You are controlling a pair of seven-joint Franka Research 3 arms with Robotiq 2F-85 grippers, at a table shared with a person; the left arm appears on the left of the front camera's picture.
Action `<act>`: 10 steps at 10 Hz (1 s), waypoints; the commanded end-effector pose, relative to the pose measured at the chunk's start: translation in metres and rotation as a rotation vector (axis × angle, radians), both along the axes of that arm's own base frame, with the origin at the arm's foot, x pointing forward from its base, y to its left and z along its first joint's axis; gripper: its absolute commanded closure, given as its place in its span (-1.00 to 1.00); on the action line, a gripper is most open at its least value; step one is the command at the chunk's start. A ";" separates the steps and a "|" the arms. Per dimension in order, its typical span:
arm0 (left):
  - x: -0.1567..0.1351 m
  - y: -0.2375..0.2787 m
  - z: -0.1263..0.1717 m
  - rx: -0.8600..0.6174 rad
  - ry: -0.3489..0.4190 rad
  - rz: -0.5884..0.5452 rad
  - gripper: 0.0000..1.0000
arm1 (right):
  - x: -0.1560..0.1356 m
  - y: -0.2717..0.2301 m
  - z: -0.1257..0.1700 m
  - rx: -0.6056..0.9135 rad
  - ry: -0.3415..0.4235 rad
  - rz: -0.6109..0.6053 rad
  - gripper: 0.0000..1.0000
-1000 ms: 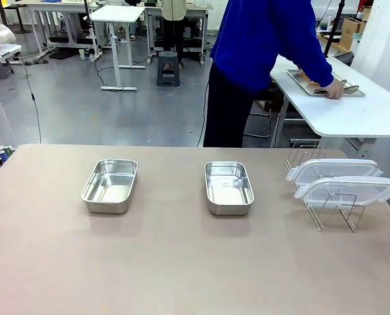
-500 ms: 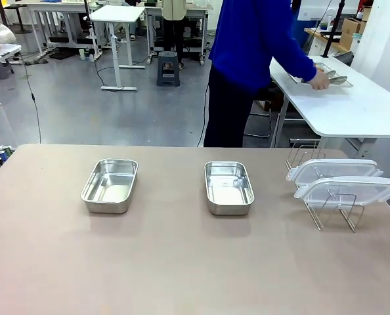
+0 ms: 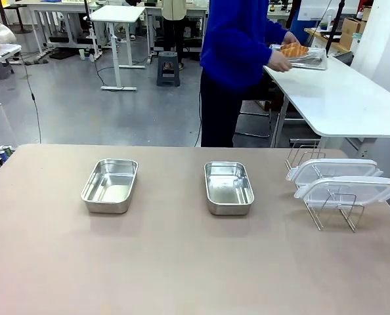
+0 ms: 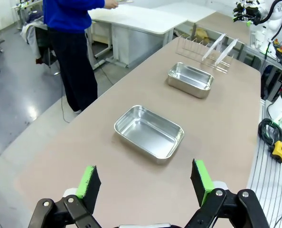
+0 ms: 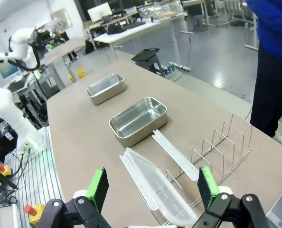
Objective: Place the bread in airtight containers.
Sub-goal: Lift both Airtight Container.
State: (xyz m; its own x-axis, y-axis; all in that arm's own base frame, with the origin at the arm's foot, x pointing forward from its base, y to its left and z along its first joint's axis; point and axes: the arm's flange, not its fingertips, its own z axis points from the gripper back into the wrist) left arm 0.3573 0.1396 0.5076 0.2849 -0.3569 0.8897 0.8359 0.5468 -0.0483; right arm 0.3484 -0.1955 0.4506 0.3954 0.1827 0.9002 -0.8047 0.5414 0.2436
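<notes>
The golden-brown ridged croissants (image 3: 293, 49) lie on a flat metal tray (image 3: 316, 64) that a person in a blue top holds with both hands (image 3: 278, 62) above a white side table (image 3: 339, 98), well apart from the two shiny rectangular stainless-steel pans. Both pans, the left pan (image 3: 109, 186) and the right pan (image 3: 229, 188), stand bare on the brown table (image 3: 182, 262). Just beside the right pan, two translucent plastic lids (image 3: 333, 170) lean tilted in a wire rack (image 3: 312, 213). The left gripper (image 4: 144, 171) and the right gripper (image 5: 153, 178) hang above the table, jaws spread wide, gripping nothing.
</notes>
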 end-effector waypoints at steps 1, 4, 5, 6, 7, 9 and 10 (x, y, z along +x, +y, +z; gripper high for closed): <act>0.001 0.000 -0.004 -0.015 -0.029 -0.011 -1.00 | 0.003 -0.001 0.000 0.010 -0.038 0.006 -1.00; 0.001 0.000 -0.004 -0.015 -0.029 -0.011 -1.00 | 0.003 -0.001 0.000 0.010 -0.038 0.006 -1.00; 0.001 0.000 -0.004 -0.015 -0.029 -0.011 -1.00 | 0.003 -0.001 0.000 0.010 -0.038 0.006 -1.00; 0.001 0.000 -0.004 -0.015 -0.029 -0.011 -1.00 | 0.003 -0.001 0.000 0.010 -0.038 0.006 -1.00; 0.001 0.000 -0.004 -0.015 -0.029 -0.011 -1.00 | 0.003 -0.001 0.000 0.010 -0.038 0.006 -1.00; 0.001 0.000 -0.004 -0.015 -0.029 -0.011 -1.00 | 0.003 -0.001 0.000 0.010 -0.038 0.006 -1.00; 0.001 0.000 -0.004 -0.015 -0.029 -0.011 -1.00 | 0.003 -0.001 0.000 0.010 -0.038 0.006 -1.00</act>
State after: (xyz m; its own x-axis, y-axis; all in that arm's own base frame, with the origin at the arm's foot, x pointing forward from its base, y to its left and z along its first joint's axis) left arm 0.3570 0.1397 0.5075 0.2843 -0.3574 0.8896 0.8363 0.5461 -0.0479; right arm 0.3478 -0.1956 0.4509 0.3942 0.1841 0.9004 -0.8059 0.5402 0.2424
